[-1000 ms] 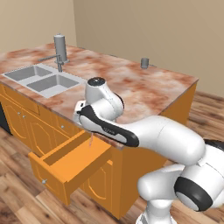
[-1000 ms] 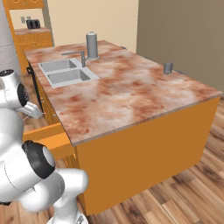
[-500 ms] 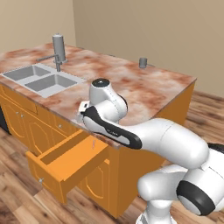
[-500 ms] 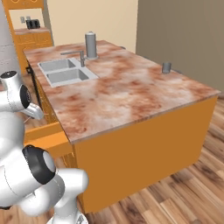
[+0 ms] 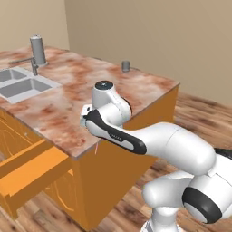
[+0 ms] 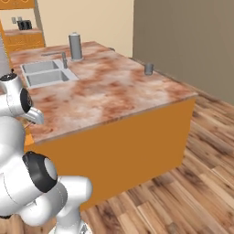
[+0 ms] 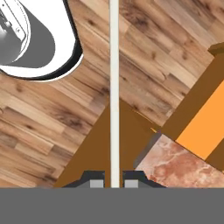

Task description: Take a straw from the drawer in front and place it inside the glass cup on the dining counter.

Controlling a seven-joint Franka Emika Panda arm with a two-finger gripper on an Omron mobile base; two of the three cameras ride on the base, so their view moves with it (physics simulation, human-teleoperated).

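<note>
In the hand view the straw (image 7: 114, 87) runs as a thin pale stick straight up from between my gripper's (image 7: 114, 183) tips, which are shut on it. From the left base view a short piece of the straw (image 5: 96, 148) hangs just below the near edge of the dining counter (image 5: 77, 93), under my hand. The drawer (image 5: 34, 170) stands pulled open at the lower left, away from the hand. The glass cup (image 5: 126, 66), a small grey tumbler, stands at the counter's far edge, also seen as the glass cup (image 6: 148, 68) from the right.
A double sink (image 5: 18, 85) with a faucet is set into the counter's left part, and a tall grey cylinder (image 5: 38, 50) stands behind it. The counter's corner (image 7: 175, 162) lies close beside the straw. Wood floor (image 6: 192, 183) spreads to the right.
Both base views have shifted, so the camera has moved along the counter toward its right end. The hand with the straw now sits at the counter's edge, away from the open drawer.
</note>
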